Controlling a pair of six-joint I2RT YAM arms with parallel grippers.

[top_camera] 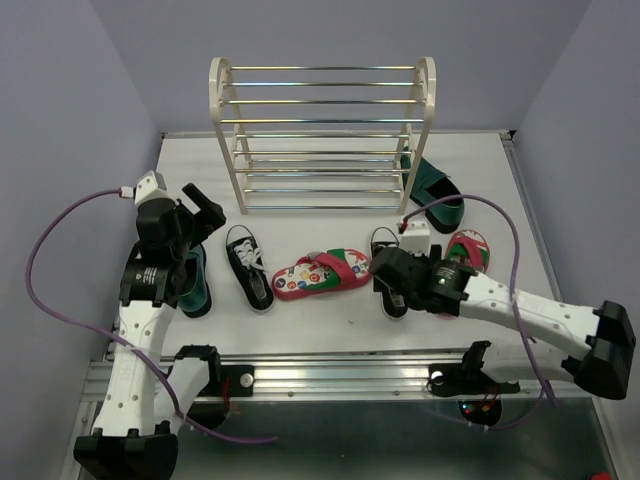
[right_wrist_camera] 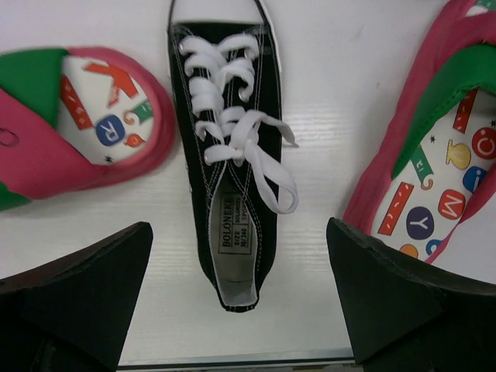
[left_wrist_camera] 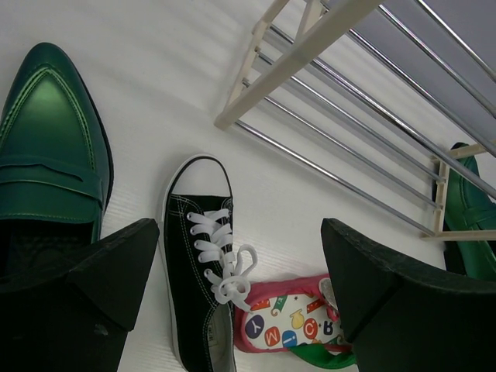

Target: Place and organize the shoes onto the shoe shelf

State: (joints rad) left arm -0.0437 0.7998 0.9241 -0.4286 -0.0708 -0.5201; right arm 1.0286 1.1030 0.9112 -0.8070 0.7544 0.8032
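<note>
Six shoes (top_camera: 248, 268); one shoe shelf (top_camera: 218, 100)

black sneaker (right_wrist_camera: 229, 186), flip-flops (right_wrist_camera: 85, 124) either side

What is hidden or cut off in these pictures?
- Top view: the right arm covers most of one black sneaker; only its toe and heel show.
- Top view: the left arm hides much of a green shoe.
- Right wrist view: one flip-flop and the other flip-flop run off the picture's edges.
- Left wrist view: the other green shoe is cut by the right edge.
</note>
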